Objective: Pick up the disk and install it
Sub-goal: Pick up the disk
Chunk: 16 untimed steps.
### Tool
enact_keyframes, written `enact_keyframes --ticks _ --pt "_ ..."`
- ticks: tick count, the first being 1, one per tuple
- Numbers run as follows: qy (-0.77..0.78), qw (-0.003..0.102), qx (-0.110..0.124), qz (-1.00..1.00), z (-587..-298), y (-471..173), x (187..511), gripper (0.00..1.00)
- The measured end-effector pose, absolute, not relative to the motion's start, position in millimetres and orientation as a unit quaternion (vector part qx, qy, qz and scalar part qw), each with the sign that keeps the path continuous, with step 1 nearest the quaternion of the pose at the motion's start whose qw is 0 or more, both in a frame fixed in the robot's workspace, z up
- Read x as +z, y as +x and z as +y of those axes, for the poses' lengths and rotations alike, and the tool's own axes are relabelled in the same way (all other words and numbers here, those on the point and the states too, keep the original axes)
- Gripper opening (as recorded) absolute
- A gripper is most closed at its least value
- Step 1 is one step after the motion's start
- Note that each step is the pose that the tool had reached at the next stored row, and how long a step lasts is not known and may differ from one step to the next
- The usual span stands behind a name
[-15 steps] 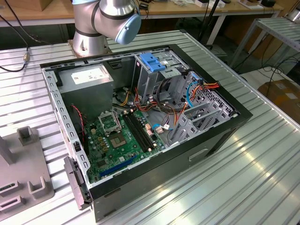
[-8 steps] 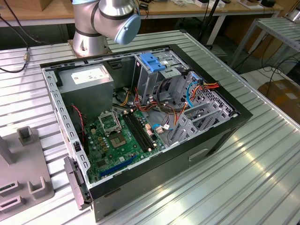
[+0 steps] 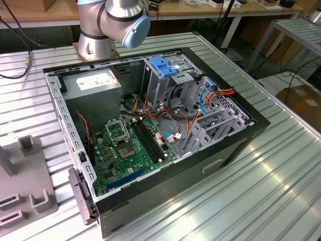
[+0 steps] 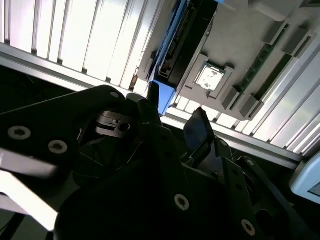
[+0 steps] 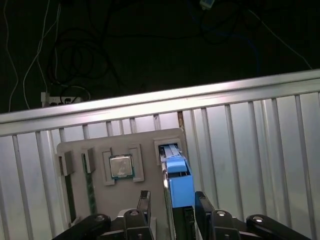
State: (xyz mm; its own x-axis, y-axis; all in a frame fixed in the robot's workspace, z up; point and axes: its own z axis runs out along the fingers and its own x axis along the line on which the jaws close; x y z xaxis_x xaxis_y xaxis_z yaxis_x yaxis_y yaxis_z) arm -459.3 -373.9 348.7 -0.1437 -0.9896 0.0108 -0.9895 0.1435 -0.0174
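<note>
Disk upright in slot of grey tray, chip in neighbouring recess, end effector open astride disk, gripping nothing

The disk stands on edge in a slot at one end of a grey holder, which lies flat on the ribbed metal worktop. The first wrist view shows its blue plastic rail end-on. The second wrist view shows the disk as a narrow dark slab with a blue edge.
</note>
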Motion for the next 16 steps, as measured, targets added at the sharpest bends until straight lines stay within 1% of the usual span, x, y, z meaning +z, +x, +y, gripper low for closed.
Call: enact_keyframes --ticks 3,4,5,6,16 --pt "-0.654 0.002 -0.01 0.756 -373.3 -459.4 346.3 0.49" --pt "-0.654 0.002 -0.01 0.756 -373.3 -459.4 345.4 0.55" --pt "-0.654 0.002 -0.01 0.756 -373.3 -459.5 344.7 0.55" --pt "-0.654 0.002 -0.01 0.756 -373.2 -459.6 343.6 0.62" --pt "-0.655 0.002 -0.01 0.756 -372.8 -461.2 326.6 0.62"
